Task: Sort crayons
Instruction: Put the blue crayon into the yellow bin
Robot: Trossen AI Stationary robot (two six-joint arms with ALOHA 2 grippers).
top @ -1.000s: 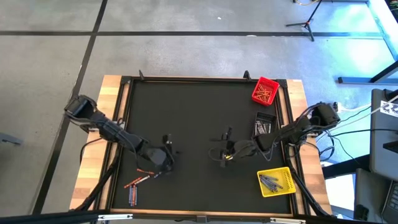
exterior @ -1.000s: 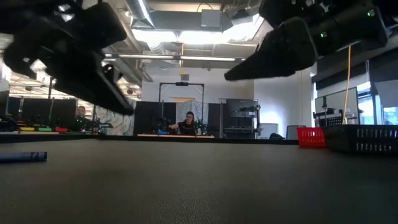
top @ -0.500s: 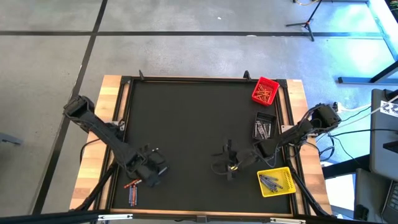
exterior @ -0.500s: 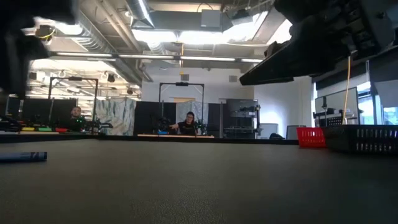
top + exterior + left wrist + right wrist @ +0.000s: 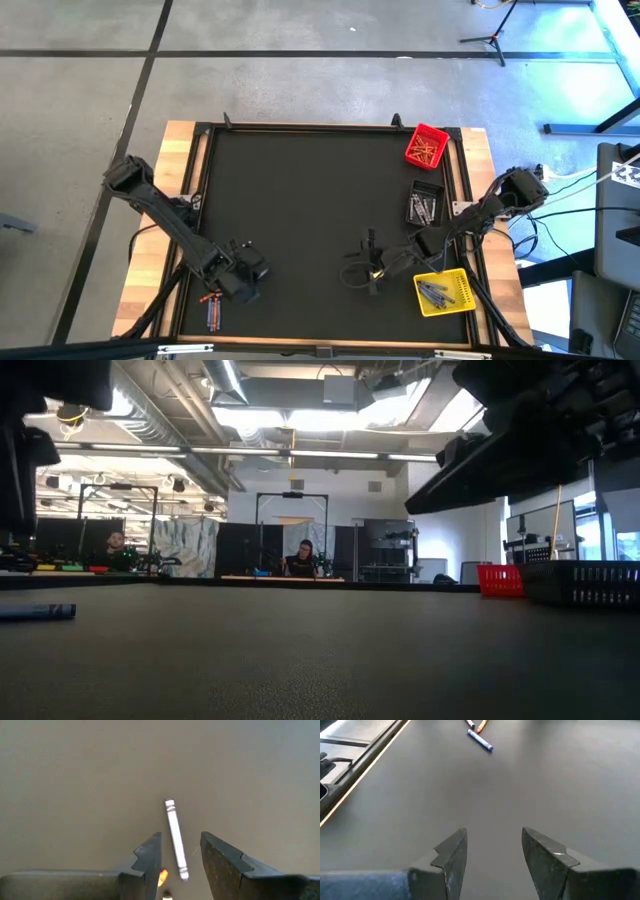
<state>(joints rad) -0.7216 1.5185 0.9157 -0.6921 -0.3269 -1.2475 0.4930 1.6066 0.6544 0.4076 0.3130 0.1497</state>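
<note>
Over table, high view: left gripper (image 5: pixel 232 283) sits low at the near-left, above loose crayons (image 5: pixel 213 308); right gripper (image 5: pixel 372 268) near centre, beside yellow bin (image 5: pixel 444 291).
Low view: 1 blue crayon (image 5: pixel 38 612) lies flat at the mat's left edge; red bin (image 5: pixel 500 580) far right.
Left wrist view: fingers (image 5: pixel 150 857) apart, empty, flanking 1 pale crayon (image 5: pixel 176 838) on the mat.
Right wrist view: fingers (image 5: pixel 452 852) apart, nothing held; blue crayon (image 5: pixel 480 740) well ahead.

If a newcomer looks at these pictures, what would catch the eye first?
Probably the bright square red bin of orange crayons at the black mat's far right corner, and the yellow bin of grey sticks near the right arm. Next, the left pincer, open over a pale crayon.
</note>
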